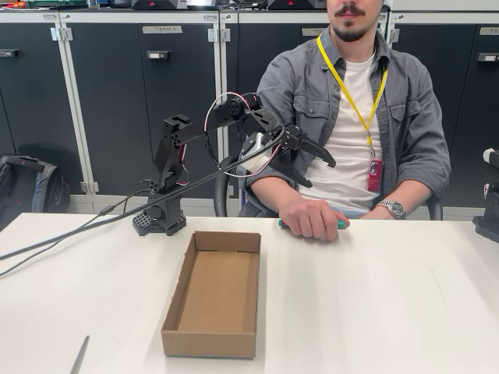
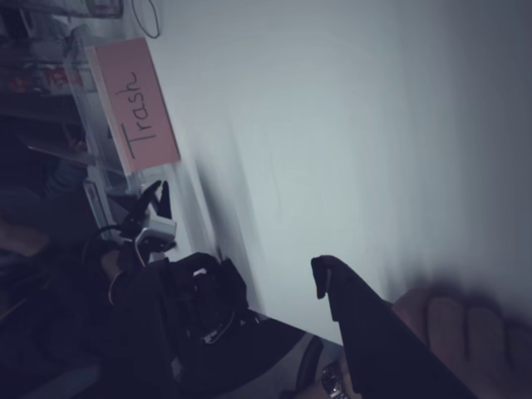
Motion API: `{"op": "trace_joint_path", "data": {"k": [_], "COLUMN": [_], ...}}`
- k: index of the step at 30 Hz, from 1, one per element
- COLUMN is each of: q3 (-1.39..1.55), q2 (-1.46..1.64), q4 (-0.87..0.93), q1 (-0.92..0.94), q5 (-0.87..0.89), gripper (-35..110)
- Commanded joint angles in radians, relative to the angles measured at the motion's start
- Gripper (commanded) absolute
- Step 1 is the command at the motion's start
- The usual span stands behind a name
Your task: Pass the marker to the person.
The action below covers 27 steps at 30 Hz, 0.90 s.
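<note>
Claw is hanging open and empty in the fixed view, up off the bench, just above the person's hand and to its left. The marker is already under that hand, lying flat on the bench, only its green ends poking out, so I'd call the handoff basically done. Looks light and rigid, smooth plastic, probably a bit slippery. If I had to regrab it, mid-barrel would be my pick.
</note>
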Motion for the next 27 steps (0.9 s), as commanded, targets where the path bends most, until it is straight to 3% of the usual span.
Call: {"op": "trace_joint_path", "data": {"k": [1, 27], "q3": [-0.005, 0.063], "q2": [0.087, 0.166], "q4": [0.005, 0.028], "q1": [0.006, 0.028], "q5": [-0.015, -0.038], "gripper": [37, 37]}}
